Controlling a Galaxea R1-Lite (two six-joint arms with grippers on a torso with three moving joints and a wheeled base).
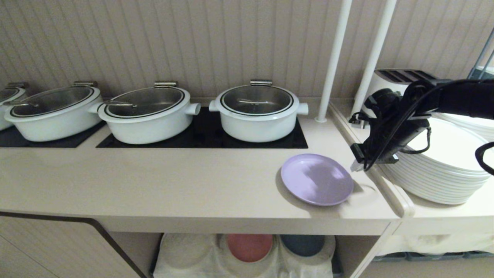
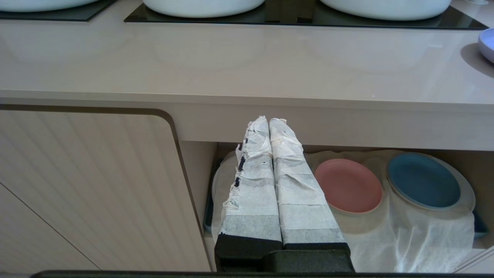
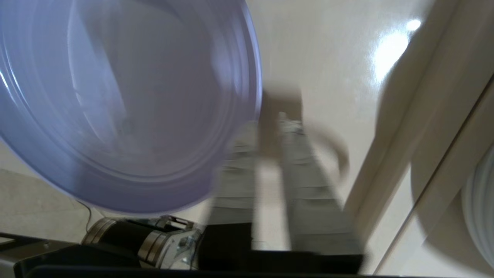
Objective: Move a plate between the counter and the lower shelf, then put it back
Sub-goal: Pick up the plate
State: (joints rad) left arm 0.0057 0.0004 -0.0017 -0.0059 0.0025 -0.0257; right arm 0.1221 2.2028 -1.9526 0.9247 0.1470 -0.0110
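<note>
The pale lilac plate [image 1: 316, 179] [image 3: 115, 96] lies on the beige counter [image 1: 154, 173] near its right end; its edge also shows in the left wrist view [image 2: 488, 42]. My right gripper [image 1: 357, 166] [image 3: 269, 127] hangs just off the plate's right rim, open with a narrow gap and nothing between its wrapped fingers. Below the counter is the lower shelf [image 1: 185, 255] [image 2: 424, 239], lined with white cloth. My left gripper [image 2: 268, 119] is shut and empty, parked in front of the shelf opening.
Four white lidded pots [image 1: 256, 112] stand on black hob panels [image 1: 200, 137]. Two white poles [image 1: 334, 61], a toaster [image 1: 397, 75] and a stack of white dinner plates [image 1: 444, 170] are at the right. A salmon-pink plate [image 2: 347, 185] and a dark blue plate [image 2: 422, 179] lie on the shelf.
</note>
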